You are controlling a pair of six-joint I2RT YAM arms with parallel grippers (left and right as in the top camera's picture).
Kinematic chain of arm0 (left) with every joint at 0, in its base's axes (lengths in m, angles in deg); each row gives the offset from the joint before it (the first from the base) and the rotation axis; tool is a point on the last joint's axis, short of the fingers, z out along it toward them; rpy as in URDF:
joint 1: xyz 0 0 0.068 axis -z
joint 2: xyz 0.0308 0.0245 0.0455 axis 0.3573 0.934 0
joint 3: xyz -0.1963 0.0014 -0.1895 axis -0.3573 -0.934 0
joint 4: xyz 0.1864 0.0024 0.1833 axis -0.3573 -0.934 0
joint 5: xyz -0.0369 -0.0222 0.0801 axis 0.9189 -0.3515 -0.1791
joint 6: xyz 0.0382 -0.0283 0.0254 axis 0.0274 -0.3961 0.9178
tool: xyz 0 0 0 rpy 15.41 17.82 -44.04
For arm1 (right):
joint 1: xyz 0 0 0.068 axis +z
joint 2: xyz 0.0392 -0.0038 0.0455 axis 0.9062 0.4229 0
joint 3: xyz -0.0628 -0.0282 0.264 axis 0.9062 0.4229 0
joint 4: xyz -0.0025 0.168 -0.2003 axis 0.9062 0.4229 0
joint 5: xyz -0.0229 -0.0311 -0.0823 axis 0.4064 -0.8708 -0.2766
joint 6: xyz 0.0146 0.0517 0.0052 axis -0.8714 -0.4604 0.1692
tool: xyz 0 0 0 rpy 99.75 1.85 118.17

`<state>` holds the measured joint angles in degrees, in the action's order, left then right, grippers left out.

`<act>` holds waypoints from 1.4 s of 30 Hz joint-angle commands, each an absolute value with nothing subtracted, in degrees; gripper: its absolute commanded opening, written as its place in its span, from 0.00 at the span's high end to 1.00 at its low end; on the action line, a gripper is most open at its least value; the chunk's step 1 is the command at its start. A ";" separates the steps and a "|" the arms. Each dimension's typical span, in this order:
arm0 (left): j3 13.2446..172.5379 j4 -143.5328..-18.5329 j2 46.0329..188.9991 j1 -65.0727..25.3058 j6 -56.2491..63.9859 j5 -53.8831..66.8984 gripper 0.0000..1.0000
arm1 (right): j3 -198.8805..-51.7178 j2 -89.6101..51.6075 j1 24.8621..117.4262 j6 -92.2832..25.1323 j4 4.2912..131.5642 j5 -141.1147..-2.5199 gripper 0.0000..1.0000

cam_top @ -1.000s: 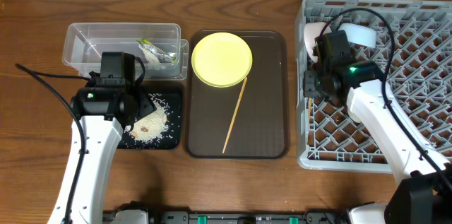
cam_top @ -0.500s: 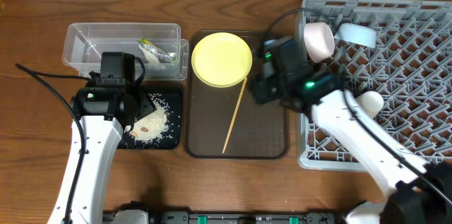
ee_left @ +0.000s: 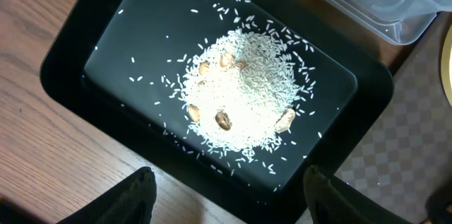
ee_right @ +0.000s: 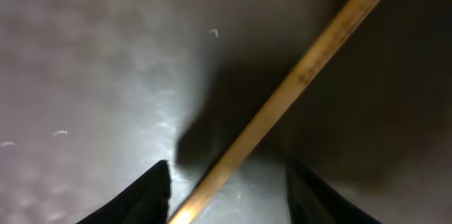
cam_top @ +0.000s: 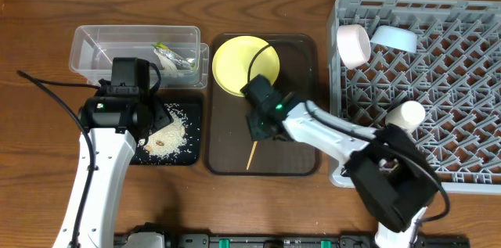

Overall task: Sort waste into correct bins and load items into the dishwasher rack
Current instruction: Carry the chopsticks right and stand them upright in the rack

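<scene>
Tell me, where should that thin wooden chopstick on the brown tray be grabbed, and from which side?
Take the thin wooden chopstick around its middle, coming straight down from above. It lies flat and slanted on the dark brown serving tray, so only its narrow sides offer a hold, and the middle should keep it balanced. The open right tool straddles it.

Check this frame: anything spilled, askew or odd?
Nothing damaged. One chopstick lies diagonally across the brown tray, and rice is scattered loosely, but all inside the black tray.
</scene>
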<state>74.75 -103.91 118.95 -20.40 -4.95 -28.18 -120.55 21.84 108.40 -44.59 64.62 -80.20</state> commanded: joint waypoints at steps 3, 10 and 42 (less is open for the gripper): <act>75.06 -104.19 119.21 -20.64 -5.23 -29.08 0.30 | -121.05 24.18 109.30 -52.37 67.87 -87.32 0.71; 75.06 -104.21 119.23 -20.64 -5.23 -29.08 0.30 | -121.07 23.85 107.33 -55.89 72.00 -88.61 0.99; 75.06 -104.19 119.21 -20.64 -5.23 -29.08 0.30 | -119.65 -1.77 78.65 -35.67 87.19 -85.90 0.99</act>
